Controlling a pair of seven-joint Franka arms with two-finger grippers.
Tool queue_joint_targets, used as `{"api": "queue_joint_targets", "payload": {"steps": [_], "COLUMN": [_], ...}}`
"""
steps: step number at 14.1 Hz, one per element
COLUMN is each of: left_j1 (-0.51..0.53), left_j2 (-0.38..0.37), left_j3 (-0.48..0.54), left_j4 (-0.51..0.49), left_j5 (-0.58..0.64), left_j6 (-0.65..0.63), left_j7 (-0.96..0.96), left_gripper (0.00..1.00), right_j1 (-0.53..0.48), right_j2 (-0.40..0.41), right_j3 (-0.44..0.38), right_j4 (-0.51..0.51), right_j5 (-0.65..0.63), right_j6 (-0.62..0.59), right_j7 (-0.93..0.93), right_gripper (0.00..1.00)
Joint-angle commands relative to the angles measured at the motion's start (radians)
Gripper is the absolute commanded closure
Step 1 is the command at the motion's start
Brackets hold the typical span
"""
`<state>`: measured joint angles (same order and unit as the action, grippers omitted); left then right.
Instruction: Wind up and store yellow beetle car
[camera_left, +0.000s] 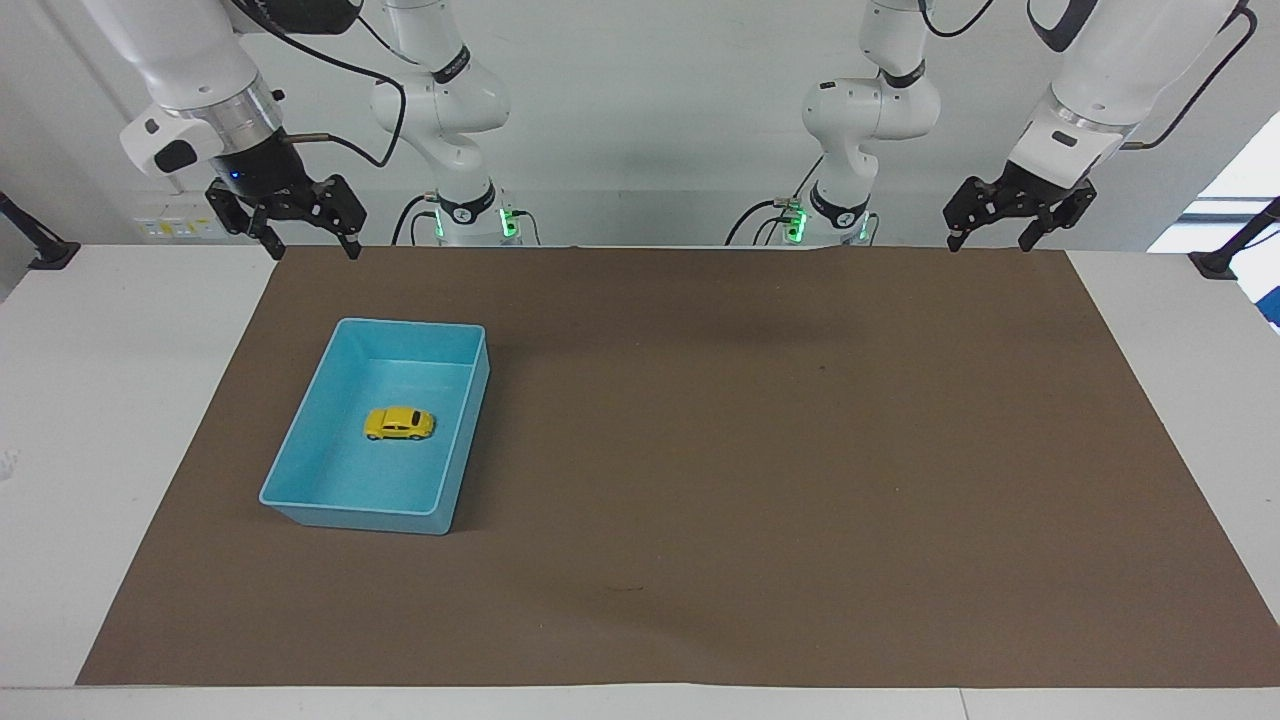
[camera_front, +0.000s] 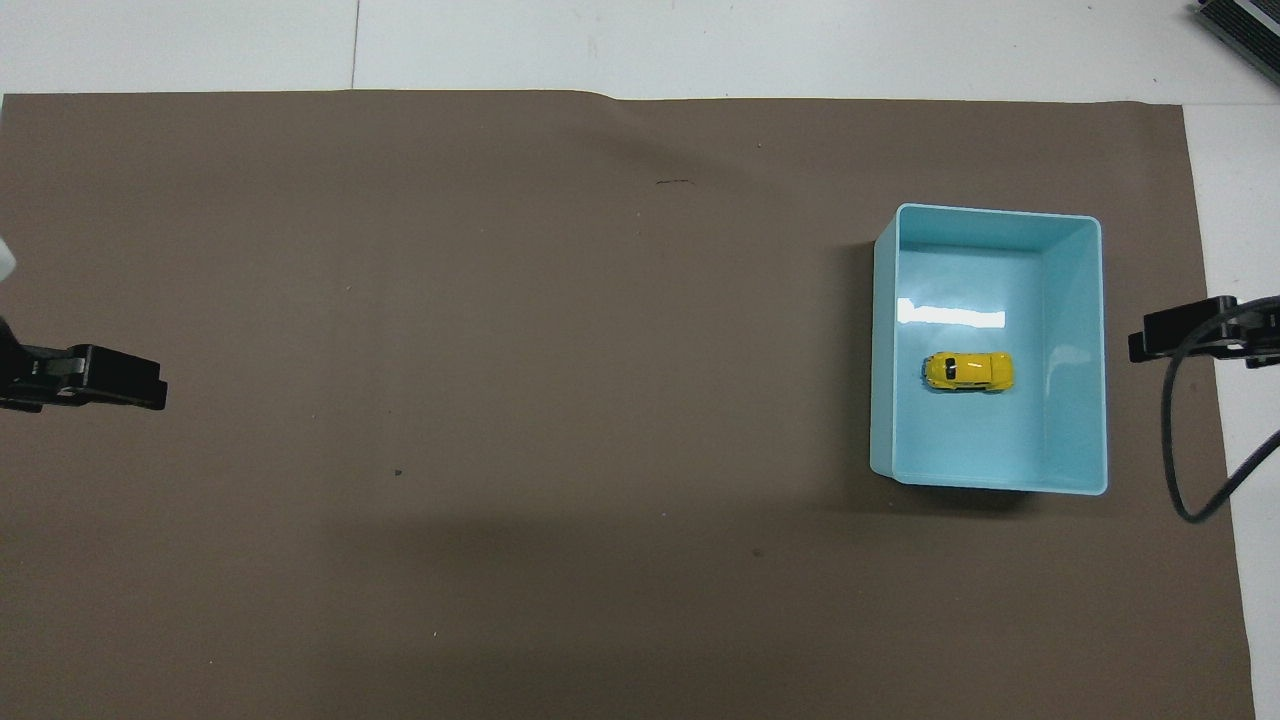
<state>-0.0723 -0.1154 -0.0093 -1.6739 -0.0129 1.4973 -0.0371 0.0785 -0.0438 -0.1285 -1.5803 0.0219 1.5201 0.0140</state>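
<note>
Yellow beetle car (camera_left: 399, 423), light blue bin (camera_left: 300, 450), brown mat (camera_left: 760, 450).

Robotics lab, two white arms (camera_left: 860, 110) mounted at a white table (camera_left: 120, 420), brown mat (camera_left: 760, 450), bare wall

The yellow beetle car (camera_left: 399, 423) sits on its wheels on the floor of a blue bin (camera_left: 303, 458), about midway along the bin and apart from its walls. The bin rests on a brown mat (camera_left: 760, 450) that covers most of a white table (camera_left: 110, 420), toward the right arm's end. The right gripper (camera_left: 311, 246) hangs in the air over the mat's right end, its 2 fingers spread apart and empty, well apart from the bin. The left gripper (camera_left: 988, 241) hangs over the mat's left end, fingers apart too, holding nothing. Green lights glow at both arm bases.
</note>
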Motion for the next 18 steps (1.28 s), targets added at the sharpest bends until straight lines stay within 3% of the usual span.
{"api": "queue_joint_targets", "payload": {"steps": [1,18], "left_j1": [0.013,0.013], "left_j2": [-0.009,-0.009], "left_j3": [-0.009,-0.009], "left_j4": [0.002,0.002], "left_j5": [0.007,0.007], "left_j6": [-0.011,-0.011], "left_j7": [0.006,0.006], "left_gripper": [0.0,0.0], "right_j1": [0.013,0.015], "right_j2": [-0.004,-0.001], "right_j3": [0.003,0.003], "right_j4": [0.011,0.023], "right_j5": [-0.026,-0.008], "right_j6": [-0.029,-0.012], "right_j7": [0.029,0.023], "right_gripper": [0.0,0.0]}}
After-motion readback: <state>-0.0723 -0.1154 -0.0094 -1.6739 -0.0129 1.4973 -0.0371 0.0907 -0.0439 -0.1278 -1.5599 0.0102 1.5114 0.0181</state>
